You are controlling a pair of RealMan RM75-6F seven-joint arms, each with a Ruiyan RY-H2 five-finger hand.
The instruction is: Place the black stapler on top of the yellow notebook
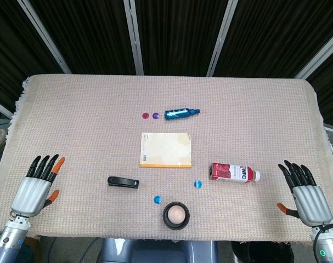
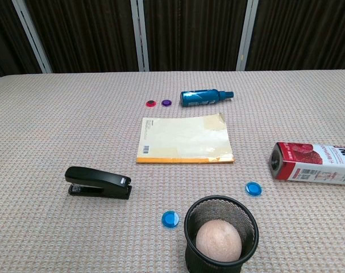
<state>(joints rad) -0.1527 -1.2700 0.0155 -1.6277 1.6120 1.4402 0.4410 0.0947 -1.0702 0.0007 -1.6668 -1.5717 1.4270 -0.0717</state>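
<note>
The black stapler (image 1: 123, 182) (image 2: 98, 182) lies flat on the cloth, in front of and to the left of the yellow notebook (image 1: 166, 149) (image 2: 184, 139), apart from it. My left hand (image 1: 35, 189) hovers open near the table's front left corner, well left of the stapler. At the front right corner my right hand (image 1: 304, 195) is open too, fingers spread, holding nothing. Neither hand shows in the chest view.
A red juice bottle (image 1: 233, 173) (image 2: 312, 163) lies right of the notebook. A blue spray bottle (image 1: 181, 113) (image 2: 204, 97) and two small discs (image 1: 150, 115) lie behind it. A mesh cup (image 1: 176, 215) (image 2: 220, 234) holding a ball stands at the front, flanked by blue discs (image 1: 157, 200).
</note>
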